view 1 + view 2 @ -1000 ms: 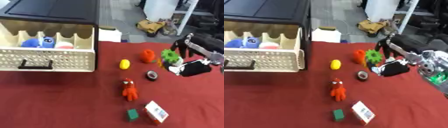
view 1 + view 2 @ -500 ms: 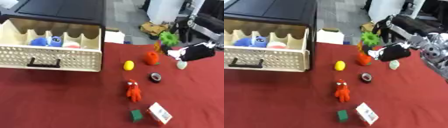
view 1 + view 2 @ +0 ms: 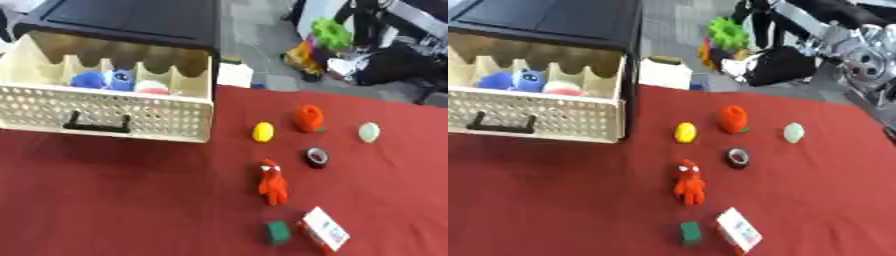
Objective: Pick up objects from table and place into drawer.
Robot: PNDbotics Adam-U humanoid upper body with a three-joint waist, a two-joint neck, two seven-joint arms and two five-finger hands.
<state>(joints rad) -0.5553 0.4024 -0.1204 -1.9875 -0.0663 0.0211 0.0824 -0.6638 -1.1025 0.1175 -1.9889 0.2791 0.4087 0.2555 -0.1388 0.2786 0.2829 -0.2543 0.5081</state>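
The right hand [image 3: 776, 64] is carrying a spiky bright-green soft toy [image 3: 726, 34] high beyond the red table [image 3: 570, 200] — fingers closed around it. It looks light and squashy, best held by its body. The cream perforated drawer [image 3: 105, 112] is standing open, well apart.

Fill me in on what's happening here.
The right hand is up above the table's far edge, holding a green toy, on its way up and away from the table. The drawer already holds a blue toy and something pink and white. A yellow piece, orange toy, pale ball, tape roll, red figure, green block and small box remain on the red cloth. The left hand isn't visible.
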